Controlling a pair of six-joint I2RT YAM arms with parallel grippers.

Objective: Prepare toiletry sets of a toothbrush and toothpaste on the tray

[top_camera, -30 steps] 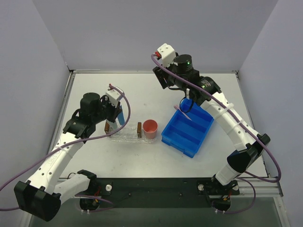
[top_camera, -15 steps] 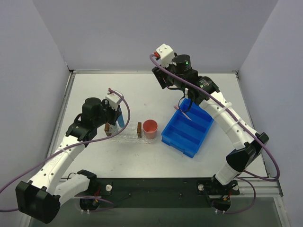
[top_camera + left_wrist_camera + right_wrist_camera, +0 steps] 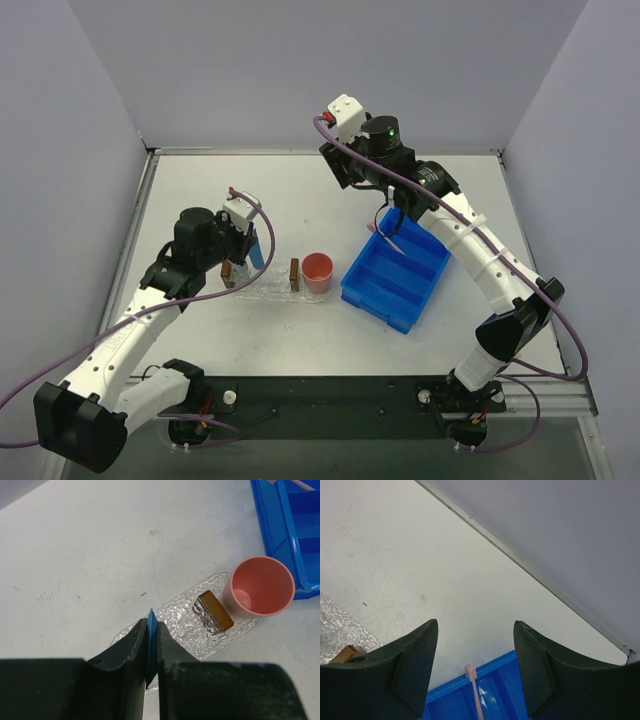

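Jaws of the left gripper (image 3: 152, 626) are closed flat on the toothpaste (image 3: 149, 662), a light blue tube that stands on its edge between them. Its tip points down at the left end of the tray (image 3: 172, 607). If the tube already touches the tray, I cannot tell.

The tray lies on the table (image 3: 300, 195), a little left of the middle and somewhat closer to the near edge. On its right part rests a small brown block (image 3: 216, 611), and the pink cup (image 3: 260, 565) stands upright at its right end, touching it or just over its rim.

The blue bin (image 3: 397, 282) sits in the right half of the table, just beside the cup. The toothbrush (image 3: 473, 687) leans in the compartment of the bin that is closest to the far edge, head up. The right gripper (image 3: 475, 625) hangs above this head with its jaws wide apart and holds nothing.
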